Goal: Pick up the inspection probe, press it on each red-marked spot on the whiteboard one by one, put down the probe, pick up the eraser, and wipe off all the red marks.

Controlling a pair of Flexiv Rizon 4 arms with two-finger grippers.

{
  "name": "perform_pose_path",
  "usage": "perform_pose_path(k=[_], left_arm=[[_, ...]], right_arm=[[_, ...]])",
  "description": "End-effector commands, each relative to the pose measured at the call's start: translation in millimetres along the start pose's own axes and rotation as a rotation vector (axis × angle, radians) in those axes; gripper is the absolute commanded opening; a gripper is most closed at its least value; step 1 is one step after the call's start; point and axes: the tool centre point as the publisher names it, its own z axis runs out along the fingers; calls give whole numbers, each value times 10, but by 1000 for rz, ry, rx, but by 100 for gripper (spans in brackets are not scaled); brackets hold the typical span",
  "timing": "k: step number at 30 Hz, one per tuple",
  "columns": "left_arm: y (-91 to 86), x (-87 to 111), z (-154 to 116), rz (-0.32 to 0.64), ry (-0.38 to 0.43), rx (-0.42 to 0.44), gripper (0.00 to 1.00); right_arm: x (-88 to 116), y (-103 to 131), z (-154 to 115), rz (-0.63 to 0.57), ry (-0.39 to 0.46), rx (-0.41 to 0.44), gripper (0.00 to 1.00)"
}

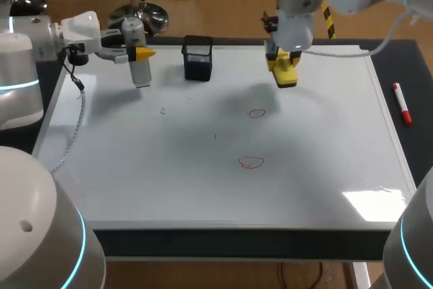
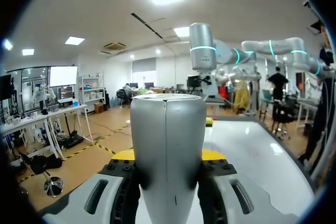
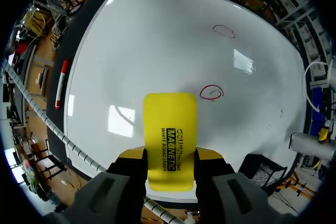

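Observation:
My left gripper (image 1: 141,53) is shut on the grey cylindrical inspection probe (image 1: 139,65), held above the whiteboard's (image 1: 169,181) far left corner; in the left wrist view the probe (image 2: 168,150) stands between the fingers of the left gripper (image 2: 168,156). My right gripper (image 1: 284,59) is shut on the yellow eraser (image 1: 285,72), raised above the board's far middle. In the right wrist view the eraser (image 3: 169,139) sits between the fingers of the right gripper (image 3: 169,156), just short of a red mark (image 3: 211,93). Two red marks (image 1: 256,113) (image 1: 251,162) lie on the board; the farther one also shows as a red mark (image 3: 224,30).
A black mesh holder (image 1: 197,57) stands at the board's far edge between the two grippers. A red marker pen (image 1: 402,103) lies on the dark table right of the board, also seen as the pen (image 3: 61,83). A thin cable (image 1: 74,126) trails from my left arm.

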Motion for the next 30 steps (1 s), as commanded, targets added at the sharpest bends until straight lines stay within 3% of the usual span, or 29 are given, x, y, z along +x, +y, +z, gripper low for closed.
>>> perform_pose_path(k=[1, 20, 30], left_arm=[[-7, 1, 0, 0, -1, 1, 0], [-7, 1, 0, 0, -1, 1, 0], [-7, 1, 0, 0, -1, 1, 0]], right_arm=[[-204, 132, -25, -24, 29, 11, 0], [-878, 432, 116, -96, 1, 33, 0], [-1014, 512, 277, -40, 18, 18, 0]])
